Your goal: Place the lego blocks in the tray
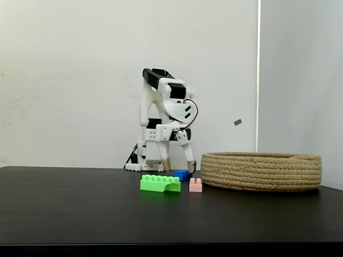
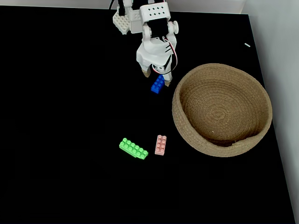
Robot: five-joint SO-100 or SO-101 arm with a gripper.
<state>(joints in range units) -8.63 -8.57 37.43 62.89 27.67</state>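
1. Nearest my side-on fixed camera, the green block (image 1: 160, 183) lies flat on the black table (image 1: 80, 209), studs up, its arched underside facing the lens; from the camera looking down it (image 2: 133, 149) sits at a slant, well left of the tray.

2. Just to its right, the pink block (image 1: 195, 185) stands apart from the green one, a narrow gap between them; in the downward fixed view it (image 2: 160, 145) lies lengthwise, near the tray's left wall without touching it.

3. Farther back, the blue block (image 1: 183, 175) rests on the table. From above it (image 2: 158, 84) lies just beyond the gripper's tips, between the arm and the tray's far-left rim.

4. Over that block I see the gripper (image 1: 178, 164) pointing down, its two tan-tipped fingers (image 1: 166, 163) spread apart with nothing between them. The tips hang just above the tabletop. In the downward fixed view the gripper (image 2: 156, 77) sits at the blue block's far end; I cannot tell whether a tip touches it.

5. To the right, the tray (image 1: 262, 171) of coiled rope sits on the table, its bowl (image 2: 261, 100) holding no blocks.

6. At the far edge, the white arm's base (image 1: 140, 160) stands against a pale wall (image 1: 64, 80).
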